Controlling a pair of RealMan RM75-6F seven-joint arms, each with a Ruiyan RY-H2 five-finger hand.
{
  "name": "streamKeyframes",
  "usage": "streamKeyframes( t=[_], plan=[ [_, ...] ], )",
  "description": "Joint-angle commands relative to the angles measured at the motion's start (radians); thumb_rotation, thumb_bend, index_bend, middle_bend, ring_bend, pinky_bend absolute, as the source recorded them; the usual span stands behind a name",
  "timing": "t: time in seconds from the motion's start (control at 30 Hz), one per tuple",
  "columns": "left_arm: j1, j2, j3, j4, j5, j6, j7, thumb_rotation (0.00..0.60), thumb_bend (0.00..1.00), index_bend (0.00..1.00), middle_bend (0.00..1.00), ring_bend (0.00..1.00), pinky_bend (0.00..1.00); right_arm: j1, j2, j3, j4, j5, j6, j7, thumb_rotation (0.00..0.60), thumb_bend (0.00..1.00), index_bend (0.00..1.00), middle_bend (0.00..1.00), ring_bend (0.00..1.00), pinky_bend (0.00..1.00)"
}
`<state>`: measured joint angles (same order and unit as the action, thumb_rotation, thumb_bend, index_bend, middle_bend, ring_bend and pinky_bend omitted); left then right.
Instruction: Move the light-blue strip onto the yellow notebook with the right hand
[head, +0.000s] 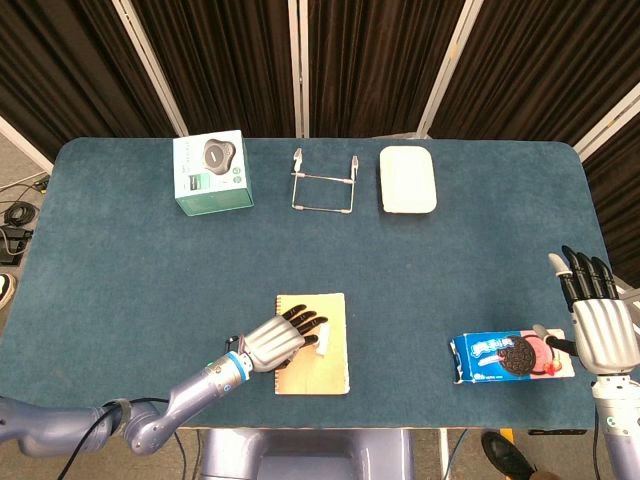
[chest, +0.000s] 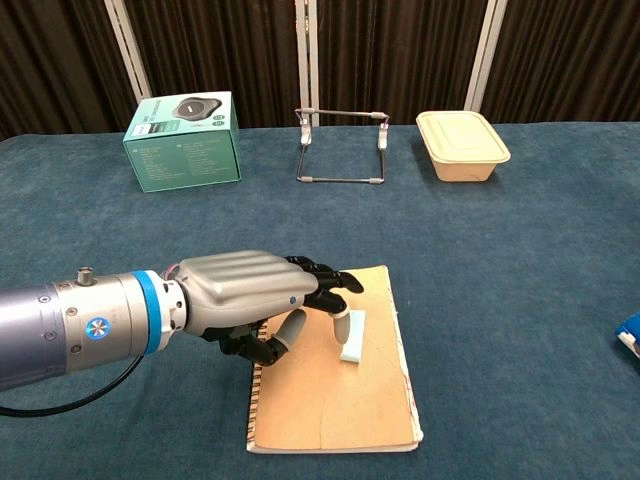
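The yellow notebook lies near the table's front edge, spiral binding on its left. The light-blue strip lies on its right half. My left hand reaches over the notebook from the left, palm down, fingers half curled. Its fingertips are at the strip's far end and cover part of it; nothing is gripped. My right hand hovers flat and spread at the far right edge, well away from the notebook, and is absent from the chest view.
A blue cookie packet lies just left of the right hand. Along the back stand a teal box, a wire stand and a cream lidded container.
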<state>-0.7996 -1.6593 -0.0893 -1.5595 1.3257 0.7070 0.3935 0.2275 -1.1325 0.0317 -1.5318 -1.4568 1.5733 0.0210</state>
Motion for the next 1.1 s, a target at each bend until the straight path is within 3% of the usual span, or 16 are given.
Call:
streamKeyframes(
  t=[0.03,0.7,1.1],
  plan=[
    [-0.004,-0.012,0.009,0.007,-0.002,0.007,0.005,0.600,1.00,0.28,0.00,0.00,0.00,-0.003,0.000,0.003,-0.001,-0.006,-0.003,0.001,0.600,0.00,0.00,0.00,0.00,0.00],
    [-0.016,-0.065,0.075,0.023,-0.026,0.051,0.071,0.600,1.00,0.28,0.00,0.00,0.00,-0.031,0.012,0.047,-0.003,-0.029,-0.018,0.026,0.600,0.00,0.00,0.00,0.00,0.00],
    [-0.009,-0.060,0.080,0.007,0.011,0.118,0.089,0.600,1.00,0.28,0.00,0.00,0.00,-0.041,0.014,0.061,-0.005,-0.040,-0.025,0.031,0.600,0.00,0.00,0.00,0.00,0.00]
  ],
)
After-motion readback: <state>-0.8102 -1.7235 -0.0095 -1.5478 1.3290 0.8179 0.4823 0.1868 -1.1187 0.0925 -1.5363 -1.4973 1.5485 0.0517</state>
